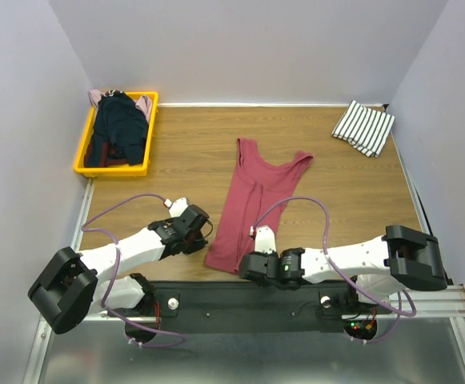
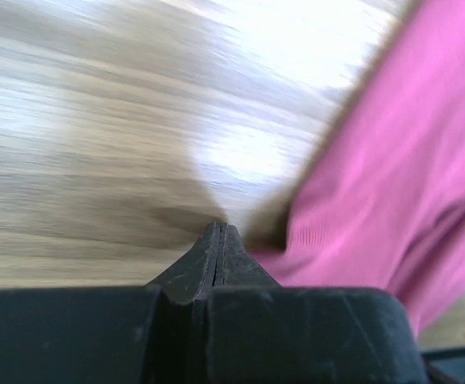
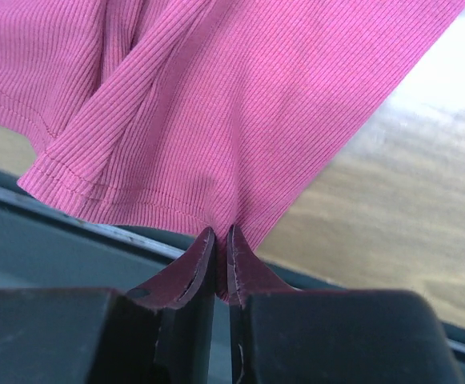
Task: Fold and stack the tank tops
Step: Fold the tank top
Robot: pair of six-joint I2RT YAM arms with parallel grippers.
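The dark red tank top [image 1: 252, 200] lies spread lengthwise in the middle of the table, straps at the far end. My right gripper [image 1: 248, 266] [image 3: 222, 230] is shut on its near hem [image 3: 168, 204], and red cloth [image 3: 240, 96] shows between the two fingers. At the hem's left corner my left gripper [image 1: 206, 234] [image 2: 220, 228] is shut. The red cloth [image 2: 392, 176] lies against its right finger, and none shows between the tips. A folded white tank top with black stripes [image 1: 364, 126] rests at the far right corner.
A yellow basket [image 1: 84, 164] at the far left holds a dark navy top [image 1: 118, 128] and a pale pink one [image 1: 144, 104]. Grey walls close in the table on three sides. The black base rail [image 1: 216, 296] runs along the near edge, just under the hem.
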